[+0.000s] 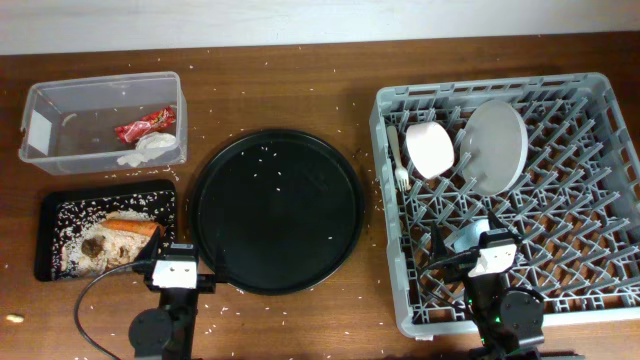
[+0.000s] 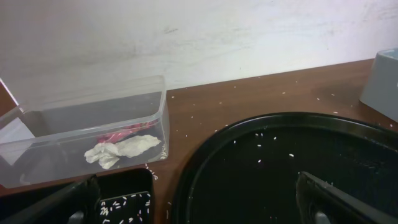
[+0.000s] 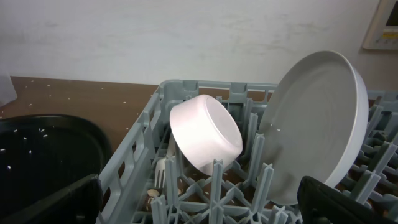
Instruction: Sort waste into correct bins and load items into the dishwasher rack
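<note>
The red wrapper and white napkin lie in the clear tub; the napkin also shows in the left wrist view. The black rectangular tray holds rice scraps, the carrot and a brown morsel. The grey rack holds the white bowl, plate, fork and the light-blue cup, which my right arm partly hides. My left gripper is open and empty at the near edge between the trays. My right gripper is open and empty above the rack's front.
The large round black tray lies in the middle with a few rice grains on it. Rice grains are scattered over the brown table. A small scrap lies at the front left edge. A wall stands behind the table.
</note>
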Controlling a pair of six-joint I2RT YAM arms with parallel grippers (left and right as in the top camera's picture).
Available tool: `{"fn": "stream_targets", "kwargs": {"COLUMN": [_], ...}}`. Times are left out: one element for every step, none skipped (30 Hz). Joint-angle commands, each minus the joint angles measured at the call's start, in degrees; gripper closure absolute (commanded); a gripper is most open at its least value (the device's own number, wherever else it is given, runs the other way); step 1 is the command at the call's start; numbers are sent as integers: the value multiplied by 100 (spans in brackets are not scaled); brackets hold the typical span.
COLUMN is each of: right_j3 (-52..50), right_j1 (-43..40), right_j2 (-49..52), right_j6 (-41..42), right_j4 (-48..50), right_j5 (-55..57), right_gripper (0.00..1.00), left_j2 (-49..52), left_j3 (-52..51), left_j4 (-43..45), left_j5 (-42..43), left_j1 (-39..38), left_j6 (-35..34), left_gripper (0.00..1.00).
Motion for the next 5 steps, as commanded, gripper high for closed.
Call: {"fn": "stream_targets", "kwargs": {"right_j3": [-46, -46, -46, -46, -46], "right_j1": [-31, -31, -31, -31, -31], "right_j2": [-39, -39, -39, -39, -39], "right_j6": [-17, -17, -17, -17, -17], "right_j4": [-20, -20, -20, -20, -20], "right_j5": [-11, -11, -11, -11, -11], "right_gripper": [2, 2, 2, 2, 2], "left_j2": [-50, -50, -50, -50, -50], "left_j3": [-76, -76, -76, -76, -76], "left_j4": [44, 44, 44, 44, 44], "left_j5": [-63, -63, -63, -63, -63], "left_j1": [22, 22, 22, 22, 22], "left_j6": [74, 74, 76, 74, 76], "left_gripper": [1, 1, 1, 1, 1]}}
